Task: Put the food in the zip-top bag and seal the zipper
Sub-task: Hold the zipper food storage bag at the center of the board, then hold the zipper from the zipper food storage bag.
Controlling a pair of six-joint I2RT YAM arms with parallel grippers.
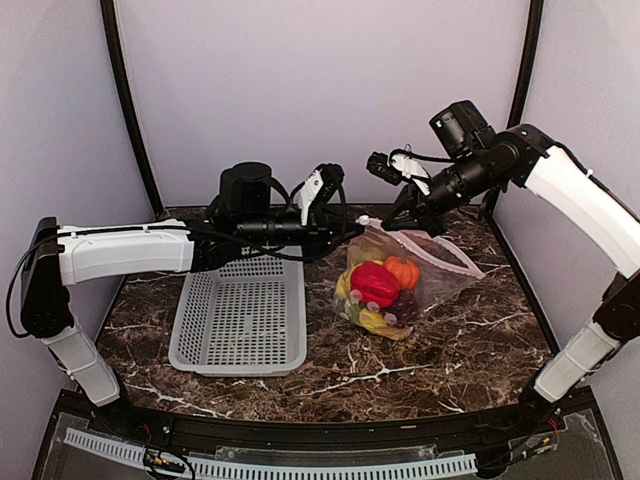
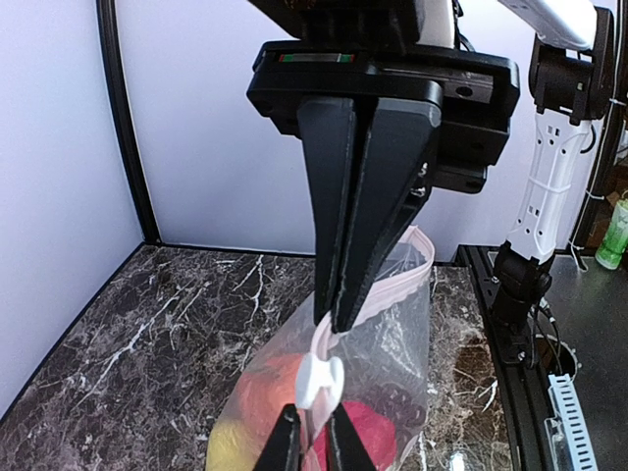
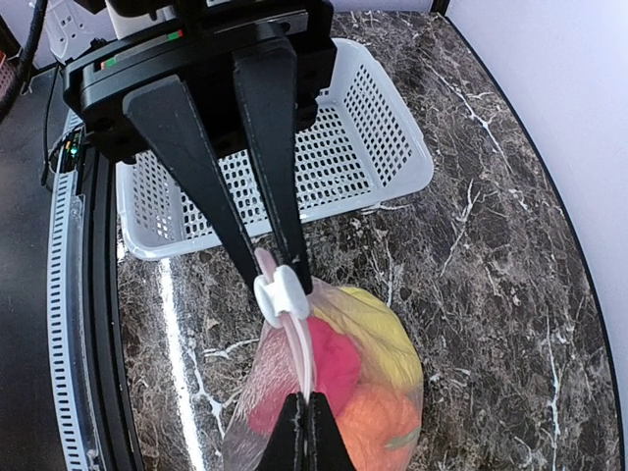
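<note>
The left gripper [image 2: 334, 316] is closing its still slightly parted fingers around the zipper [image 2: 417, 267], on the pinkish strip at the raised end of the zip-top bag [image 1: 440, 265]. Just past its tips, the white slider [image 2: 319, 378] is sitting on the strip. The right gripper [image 3: 281, 279] is meeting it from the opposite side. Its two fingers are shut together on the strip, a little way from the slider (whether the pads are actually pressing I cannot tell).

The bag is hanging down from both grippers, with its lower part resting on the marble table [image 1: 450, 350] directly beneath them. The food is lying inside it. The red pepper [image 1: 374, 282] is sitting beneath the left gripper's tips. The orange fruit [image 1: 403, 270] is resting under the right gripper, and a yellow piece [image 1: 375, 322] is lying lowest, at the bag's near end. The white basket [image 1: 240, 310] is lying on the table below and behind the left gripper, under that arm.
</note>
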